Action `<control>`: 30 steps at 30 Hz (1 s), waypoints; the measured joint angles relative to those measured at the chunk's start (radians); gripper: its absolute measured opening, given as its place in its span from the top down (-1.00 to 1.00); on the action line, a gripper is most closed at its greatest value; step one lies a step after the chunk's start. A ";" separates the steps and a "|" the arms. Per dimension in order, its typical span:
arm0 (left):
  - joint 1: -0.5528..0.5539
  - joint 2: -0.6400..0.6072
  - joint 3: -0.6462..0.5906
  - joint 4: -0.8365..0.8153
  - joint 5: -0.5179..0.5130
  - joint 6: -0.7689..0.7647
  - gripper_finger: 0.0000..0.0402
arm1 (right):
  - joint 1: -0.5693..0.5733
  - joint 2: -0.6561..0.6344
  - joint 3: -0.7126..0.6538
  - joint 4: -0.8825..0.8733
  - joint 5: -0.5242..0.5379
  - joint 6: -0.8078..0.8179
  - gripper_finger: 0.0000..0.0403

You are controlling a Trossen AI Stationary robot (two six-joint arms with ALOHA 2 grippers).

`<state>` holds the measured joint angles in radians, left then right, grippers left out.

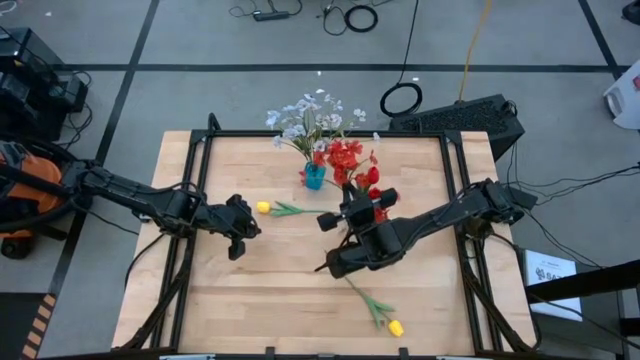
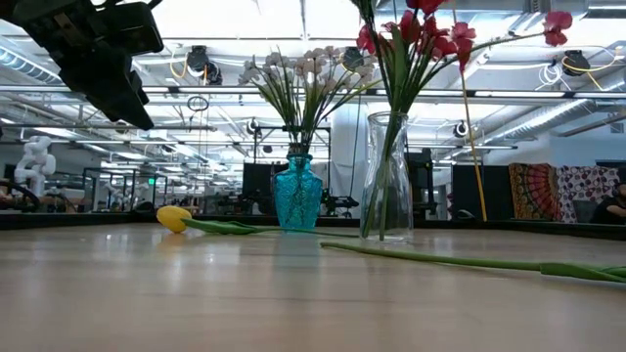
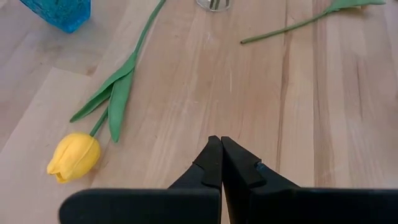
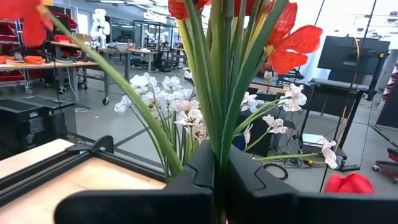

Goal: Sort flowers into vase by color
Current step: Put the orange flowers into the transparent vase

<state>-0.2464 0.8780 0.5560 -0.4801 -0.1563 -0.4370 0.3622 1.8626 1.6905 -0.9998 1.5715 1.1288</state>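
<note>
Workshop clutter and cables ring a pale wooden bench (image 1: 300,300) framed by dark rails. At its far middle a small blue vase (image 1: 314,177) holds the white blossom sprays (image 1: 305,118), and just beside it a clear glass vase (image 2: 387,176) holds the red flowers (image 1: 348,160). The right pincer (image 1: 352,212) hovers over that clear vase, its fingers (image 4: 205,180) clamped together on a bundle of green stems with red blooms above, apparently easing them into the neck. The left pincer (image 1: 238,228) hangs low over the bench with its fingers (image 3: 214,165) pressed together and empty, near a yellow tulip (image 1: 264,207) lying flat with its stem pointing toward the vases. A second yellow tulip (image 1: 395,327) lies at the near edge, its stem reaching back close to the clear vase. No vase for yellow is visible, so where the tulips belong cannot be told. The risk now sits with the tall, narrow clear vase: a sideways pull on the gripped stems could tip it, or knock it into the blue one. Letting go before the stems seat in the neck could spill red flowers across the bench.
</note>
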 joint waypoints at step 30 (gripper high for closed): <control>0.000 0.000 0.000 0.000 -0.001 0.000 0.99 | 0.019 0.114 0.001 -0.033 -0.142 0.062 0.89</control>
<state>-0.2466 0.8779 0.5560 -0.4804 -0.1575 -0.4370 0.3813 1.9766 1.6913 -1.0329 1.4298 1.1904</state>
